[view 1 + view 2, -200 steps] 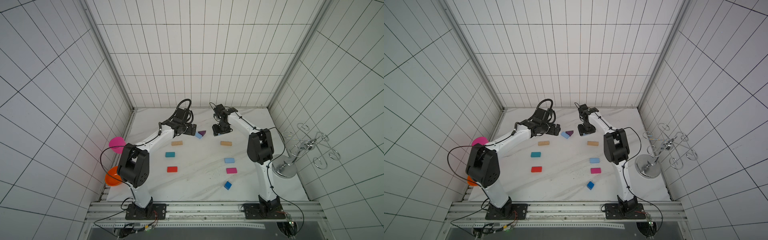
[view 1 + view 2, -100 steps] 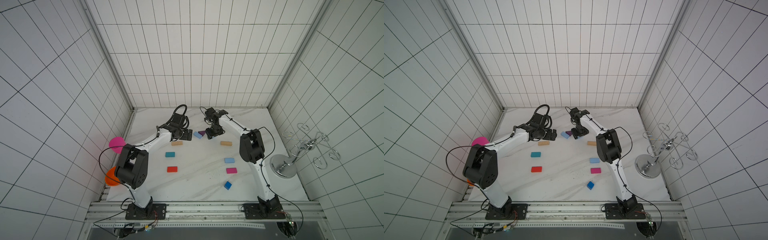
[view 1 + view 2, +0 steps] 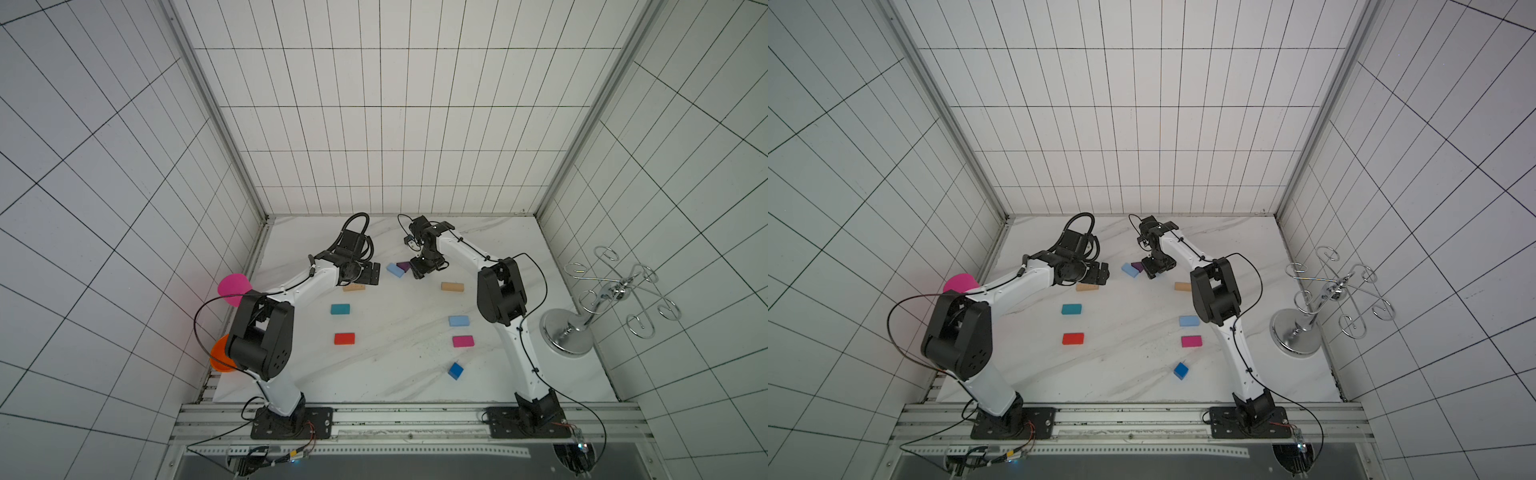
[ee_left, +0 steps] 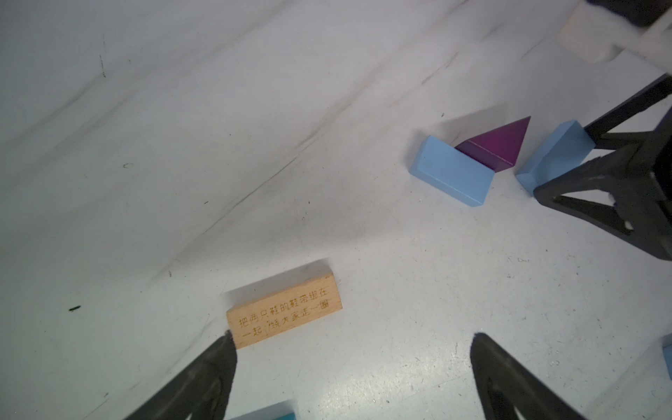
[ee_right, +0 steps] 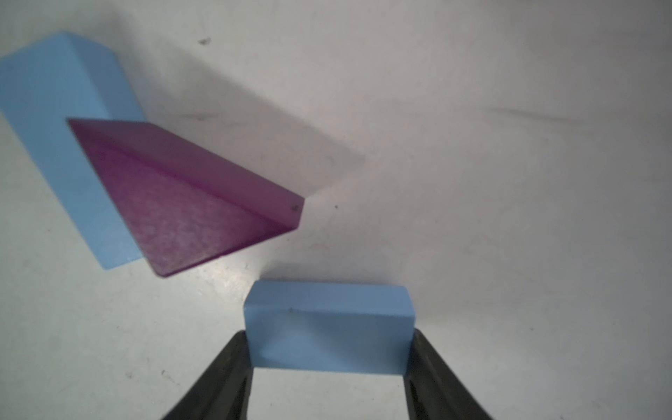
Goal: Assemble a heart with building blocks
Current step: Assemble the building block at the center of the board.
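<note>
While its two fingers point(image 5: 232, 360) press on the short ends of a light blue block point(image 5: 329, 327), the right claw point(image 5: 329, 343) holds that block low over the white table point(image 3: 395, 382); whether the block rests on the surface I cannot tell. Just beside it, with a narrow gap, lies the purple triangle point(image 5: 189, 203). One side of the triangle touches a second light blue block point(image 5: 65, 145).

In a top view, reading the ring of blocks as a clock with the back wall at 12, the right claw point(image 3: 424, 268) and the triangle point(image 3: 404, 266) sit at 12 o'clock. The second light blue block point(image 3: 395, 270) is a touch toward 11.

The left claw point(image 4: 352, 342) is spread wide and grips nothing. A tan block point(image 4: 283, 312) with engraved writing lies just beside one fingertip point(image 4: 225, 349). From above, that claw point(image 3: 372, 274) is near 11 o'clock, with the tan block point(image 3: 354, 287) at 10.

The other blocks lie flat and well apart, not joined:
- teal block point(image 3: 340, 309) at 9
- red block point(image 3: 344, 338) at 8
- blue cube point(image 3: 455, 370) near 5
- pink block point(image 3: 463, 341) at 4
- third light blue block point(image 3: 459, 320) at 3
- second tan block point(image 3: 452, 286) at 2

Off the table's edge, a pink goblet point(image 3: 235, 286) stands toward 9 and an orange bowl point(image 3: 218, 357) toward 8. A metal wire rack point(image 3: 598, 307) stands out past 3.
</note>
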`<move>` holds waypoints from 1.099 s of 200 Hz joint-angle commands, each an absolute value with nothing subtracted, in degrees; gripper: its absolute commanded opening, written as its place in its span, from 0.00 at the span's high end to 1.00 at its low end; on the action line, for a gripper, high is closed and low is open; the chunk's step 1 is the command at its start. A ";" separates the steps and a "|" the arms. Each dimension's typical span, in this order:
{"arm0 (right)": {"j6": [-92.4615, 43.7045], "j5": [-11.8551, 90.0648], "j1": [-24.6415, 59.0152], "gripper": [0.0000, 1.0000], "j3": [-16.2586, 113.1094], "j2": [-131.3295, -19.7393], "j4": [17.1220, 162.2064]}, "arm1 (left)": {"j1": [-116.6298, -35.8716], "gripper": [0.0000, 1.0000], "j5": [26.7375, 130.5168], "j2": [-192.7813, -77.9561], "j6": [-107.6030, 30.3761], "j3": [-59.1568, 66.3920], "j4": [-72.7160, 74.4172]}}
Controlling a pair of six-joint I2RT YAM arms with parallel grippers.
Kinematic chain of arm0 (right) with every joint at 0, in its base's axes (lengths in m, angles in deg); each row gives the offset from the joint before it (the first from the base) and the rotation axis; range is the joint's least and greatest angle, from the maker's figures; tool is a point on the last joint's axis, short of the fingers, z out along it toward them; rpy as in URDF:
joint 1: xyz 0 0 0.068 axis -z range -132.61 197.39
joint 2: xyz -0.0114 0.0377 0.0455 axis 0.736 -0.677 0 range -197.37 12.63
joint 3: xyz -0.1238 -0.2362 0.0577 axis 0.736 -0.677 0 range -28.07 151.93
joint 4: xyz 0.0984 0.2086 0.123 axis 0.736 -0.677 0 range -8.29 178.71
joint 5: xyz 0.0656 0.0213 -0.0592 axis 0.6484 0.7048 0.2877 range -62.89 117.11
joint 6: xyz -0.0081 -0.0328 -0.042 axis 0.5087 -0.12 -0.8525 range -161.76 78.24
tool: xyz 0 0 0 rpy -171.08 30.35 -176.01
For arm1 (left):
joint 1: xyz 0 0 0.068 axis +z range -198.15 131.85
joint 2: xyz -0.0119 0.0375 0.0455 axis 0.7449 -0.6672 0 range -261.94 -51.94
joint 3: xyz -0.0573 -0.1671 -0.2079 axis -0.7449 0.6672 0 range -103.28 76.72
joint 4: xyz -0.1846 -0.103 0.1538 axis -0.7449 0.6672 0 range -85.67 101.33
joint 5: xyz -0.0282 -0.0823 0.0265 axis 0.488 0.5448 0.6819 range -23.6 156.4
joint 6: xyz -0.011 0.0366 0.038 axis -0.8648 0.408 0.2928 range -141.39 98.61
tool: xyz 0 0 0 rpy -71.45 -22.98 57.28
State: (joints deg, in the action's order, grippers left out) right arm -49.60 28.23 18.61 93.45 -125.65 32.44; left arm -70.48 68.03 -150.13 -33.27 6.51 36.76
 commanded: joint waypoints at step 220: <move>-55.36 30.94 17.86 0.57 96.62 -128.87 32.84 | -68.45 0.01 69.61 -149.22 -32.23 6.78 36.52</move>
